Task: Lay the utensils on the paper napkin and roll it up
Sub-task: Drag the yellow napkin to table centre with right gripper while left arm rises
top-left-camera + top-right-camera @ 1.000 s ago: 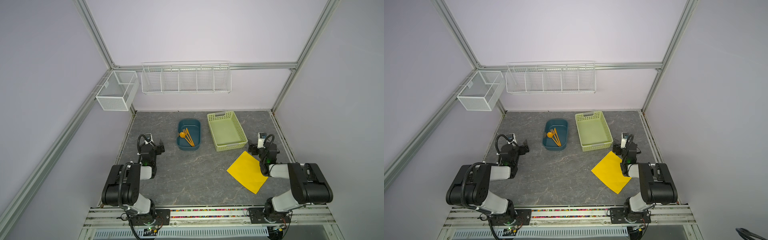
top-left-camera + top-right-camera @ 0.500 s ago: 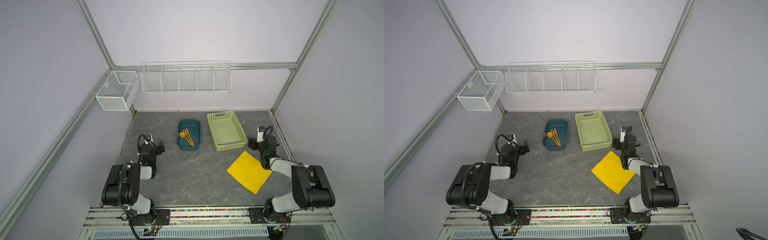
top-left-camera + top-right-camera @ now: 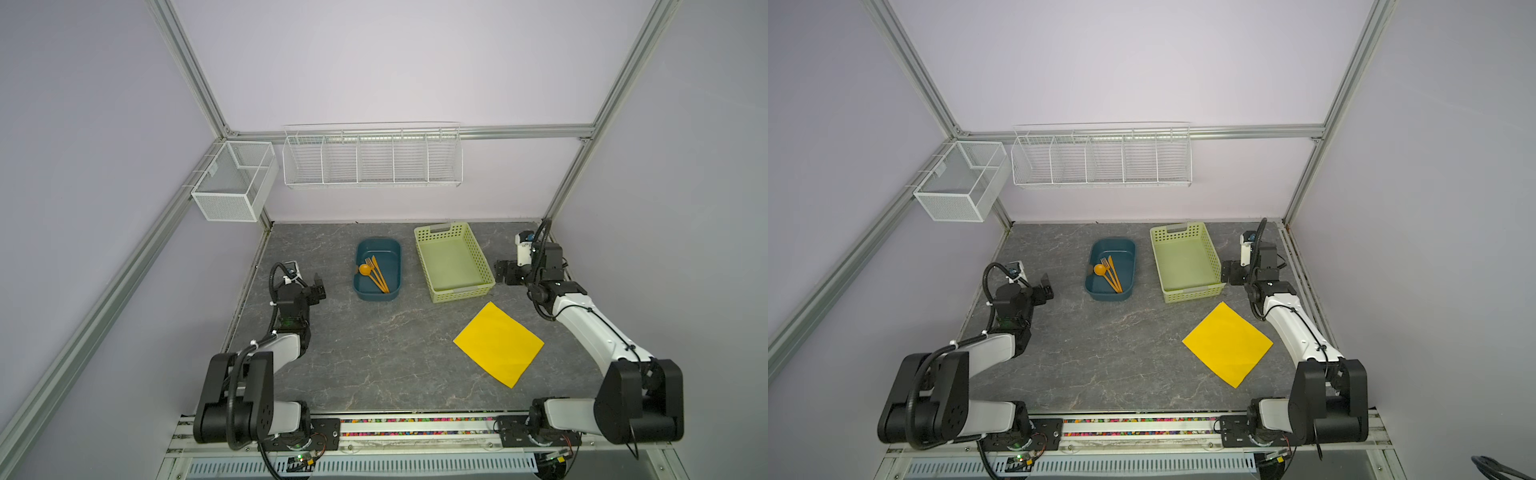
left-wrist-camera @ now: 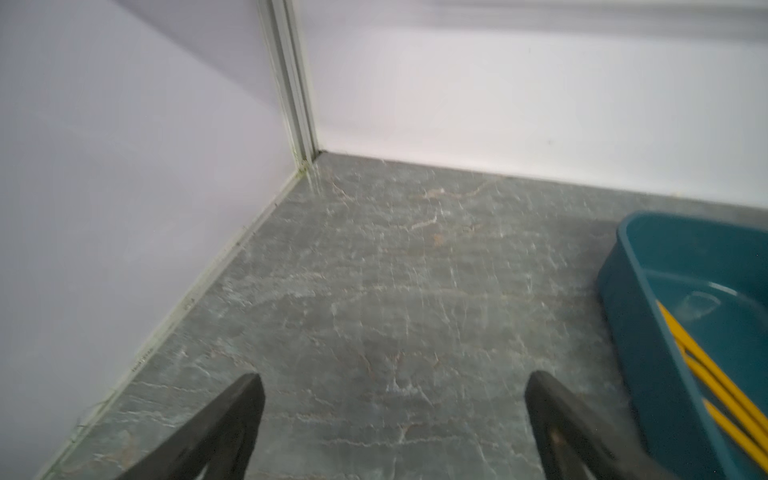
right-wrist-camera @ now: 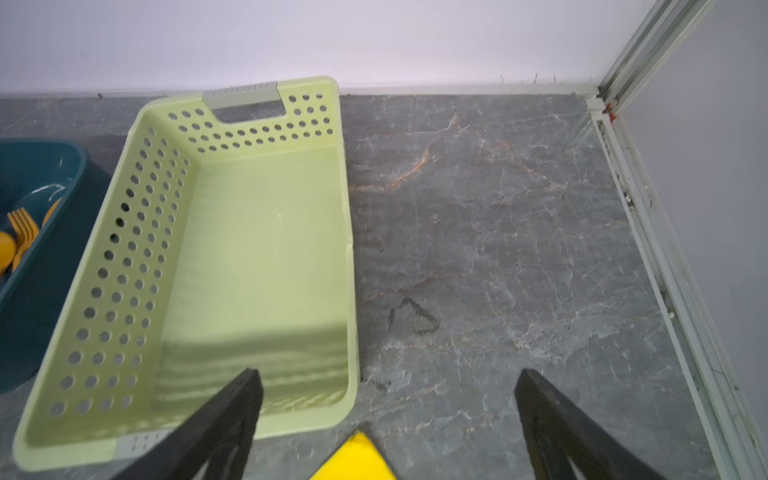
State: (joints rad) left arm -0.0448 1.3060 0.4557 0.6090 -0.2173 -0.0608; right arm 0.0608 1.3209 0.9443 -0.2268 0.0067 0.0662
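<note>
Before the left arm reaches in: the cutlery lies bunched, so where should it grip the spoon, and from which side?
Probably grip the spoon at its neck, just behind the round bowl, from straight above. There the heads fan apart, with the bowl left of the fork. The handles bunch together at the near end, and the walls of the blue tub block a sideways approach.

The table (image 3: pixel 374 353) looks like matt grey veined stone. The paper napkin (image 3: pixel 498 345) is smooth and matt; the basket (image 3: pixel 461 294) and tub (image 3: pixel 376 296) are smooth plastic.
</note>
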